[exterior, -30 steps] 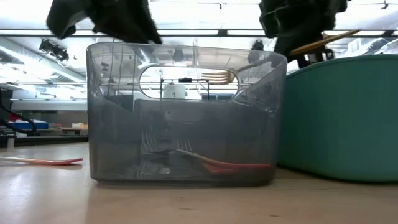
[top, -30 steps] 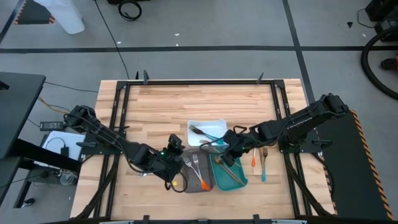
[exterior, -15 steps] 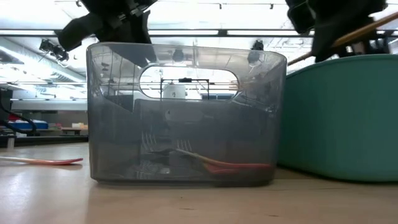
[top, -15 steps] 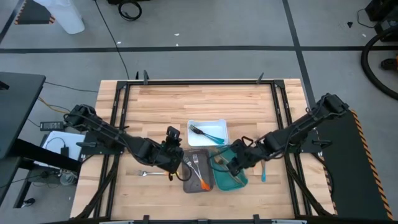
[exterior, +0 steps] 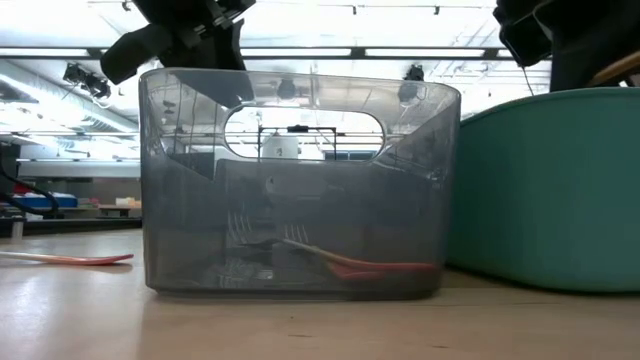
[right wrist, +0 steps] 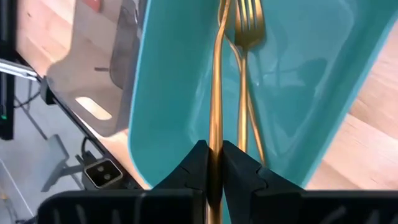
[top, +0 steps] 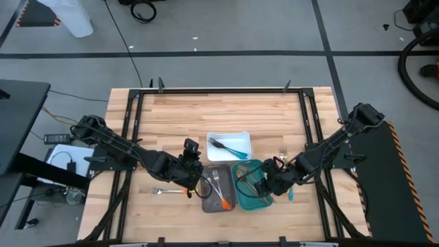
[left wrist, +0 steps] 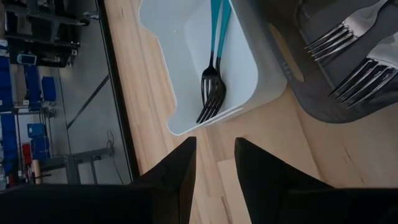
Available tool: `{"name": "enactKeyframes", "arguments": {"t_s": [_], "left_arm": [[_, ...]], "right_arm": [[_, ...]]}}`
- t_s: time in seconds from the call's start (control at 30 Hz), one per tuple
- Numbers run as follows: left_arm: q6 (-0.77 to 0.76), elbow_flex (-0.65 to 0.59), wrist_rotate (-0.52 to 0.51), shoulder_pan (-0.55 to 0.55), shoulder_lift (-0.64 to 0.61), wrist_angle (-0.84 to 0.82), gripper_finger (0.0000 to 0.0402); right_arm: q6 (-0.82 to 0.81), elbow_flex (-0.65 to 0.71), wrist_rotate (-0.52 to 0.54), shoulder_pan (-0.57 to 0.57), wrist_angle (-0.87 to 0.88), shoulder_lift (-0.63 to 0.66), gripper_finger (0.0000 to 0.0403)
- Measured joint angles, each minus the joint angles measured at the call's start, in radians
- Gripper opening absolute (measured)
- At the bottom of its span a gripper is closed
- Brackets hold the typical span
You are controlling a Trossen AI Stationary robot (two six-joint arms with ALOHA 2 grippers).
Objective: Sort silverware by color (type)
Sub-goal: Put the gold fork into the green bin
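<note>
My right gripper hangs over the teal tray, shut on a gold-bronze piece. A gold fork lies inside that tray. My left gripper is open and touches nothing; it hovers at the grey tray's left side, near the white tray. The grey tray holds forks and an orange-handled piece. Teal-handled forks lie in the white tray. An orange-handled piece lies flat on the table, left of the grey tray. My right gripper pinches the gold-bronze piece's thin handle between its two fingers. The fingers lie along the handle. The piece sticks out ahead of the fingertips over the teal tray's inside; whether its far end touches the tray I cannot tell.
A blue-handled piece and a small fork lie on the table to the right of the teal tray. The three trays sit close together near the table's middle. Bare wood spreads toward the far edge and the left side.
My right gripper carried the gold piece from between the trays toward the table's near right, over the teal tray, and came down lower. My left gripper drew back from the near side of the grey tray toward the far edge, then held still.
</note>
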State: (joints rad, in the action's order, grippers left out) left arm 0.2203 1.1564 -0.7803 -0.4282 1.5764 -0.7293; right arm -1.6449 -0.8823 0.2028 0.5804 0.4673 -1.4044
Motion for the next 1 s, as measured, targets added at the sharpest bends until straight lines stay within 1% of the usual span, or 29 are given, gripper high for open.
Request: {"name": "enactKeyframes", "arguments": {"t_s": [0.13, 0.23, 0.47, 0.67, 0.77, 0.87, 1.0], "left_arm": [[0.000, 0.000, 0.000, 0.000, 0.000, 0.005, 0.0118], [0.000, 0.000, 0.000, 0.000, 0.000, 0.005, 0.0118], [0.005, -0.001, 0.000, 0.000, 0.000, 0.006, 0.0118], [0.003, -0.001, 0.000, 0.000, 0.000, 0.009, 0.0118], [0.003, -0.001, 0.003, 0.000, 0.000, 0.009, 0.0118], [0.002, -0.001, 0.023, 0.000, 0.000, 0.008, 0.0118], [0.002, -0.001, 0.025, 0.000, 0.000, 0.008, 0.0118]], "right_arm": [[-0.003, 0.009, 0.021, -0.001, -0.026, 0.000, 0.0038], [-0.005, 0.010, 0.026, 0.000, -0.042, -0.023, 0.0038], [0.019, 0.010, -0.032, -0.022, -0.148, -0.114, 0.0038], [0.043, 0.010, -0.071, -0.049, -0.160, -0.149, 0.0038], [0.049, 0.010, -0.071, -0.056, -0.160, -0.149, 0.0039], [0.055, 0.010, -0.070, -0.059, -0.160, -0.148, 0.0049], [0.055, 0.010, -0.054, -0.061, -0.159, -0.148, 0.0077]]}}
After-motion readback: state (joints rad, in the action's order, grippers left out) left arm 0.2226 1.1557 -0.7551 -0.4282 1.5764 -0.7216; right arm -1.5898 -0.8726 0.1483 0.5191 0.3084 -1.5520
